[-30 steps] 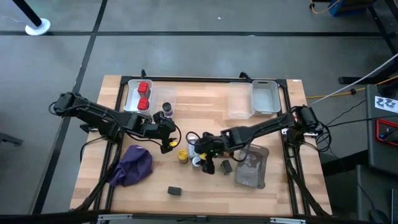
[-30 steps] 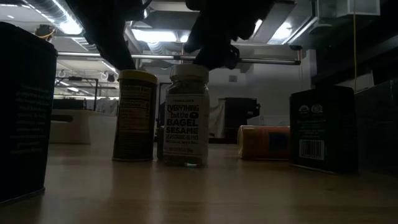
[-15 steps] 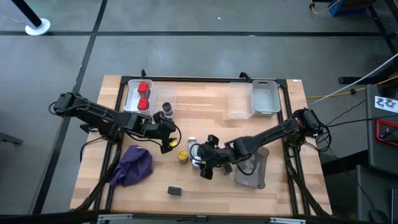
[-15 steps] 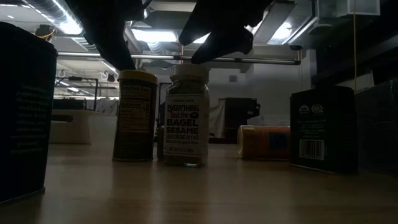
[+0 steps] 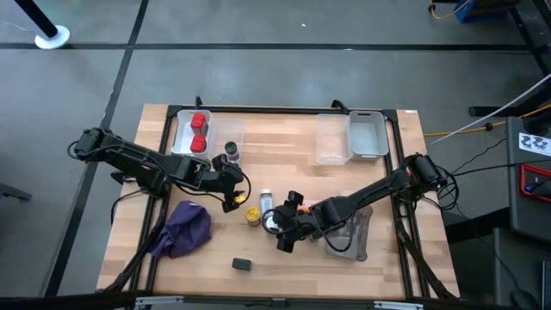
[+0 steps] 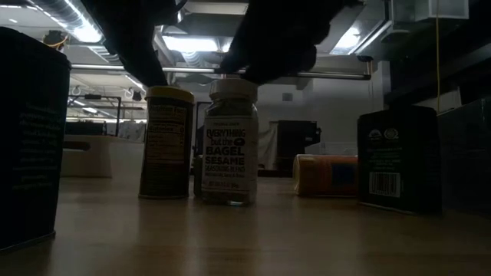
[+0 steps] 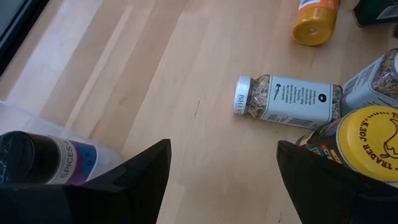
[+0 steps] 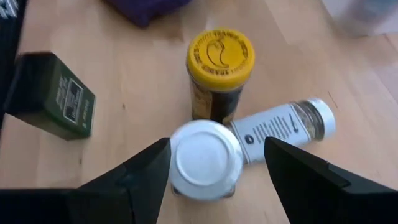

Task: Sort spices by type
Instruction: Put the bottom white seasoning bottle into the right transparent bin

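An upright white-capped bottle [image 8: 205, 158] [image 6: 230, 142] [image 5: 270, 222] stands mid-table beside a yellow-lidded jar [image 8: 221, 68] [image 5: 252, 215], and a second white-capped bottle [image 8: 283, 130] [image 7: 286, 102] lies on its side. My right gripper [image 8: 214, 180] [image 5: 279, 227] is open, one finger on each side of the upright bottle's cap, about level with its top. My left gripper [image 7: 224, 186] [image 5: 232, 188] hovers open, with a dark jar [image 7: 37, 158] [image 5: 231, 155] toward the far edge from it. An orange bottle [image 7: 317, 22] [image 6: 330, 175] lies flat. Two red cubes [image 5: 200, 131] sit in a far-left tray.
A purple cloth [image 5: 185, 228] lies near-left and a grey pouch [image 5: 349, 232] near-right under my right arm. Dark blocks rest at the near edge [image 5: 242, 264] and beside the bottles [image 8: 53, 96]. Two clear bins [image 5: 331, 138] [image 5: 368, 133] stand at the far right.
My right arm has turned its open gripper a little, the gripper staying over the upright white-capped bottle at about the same height. The bottles and jars have not moved.
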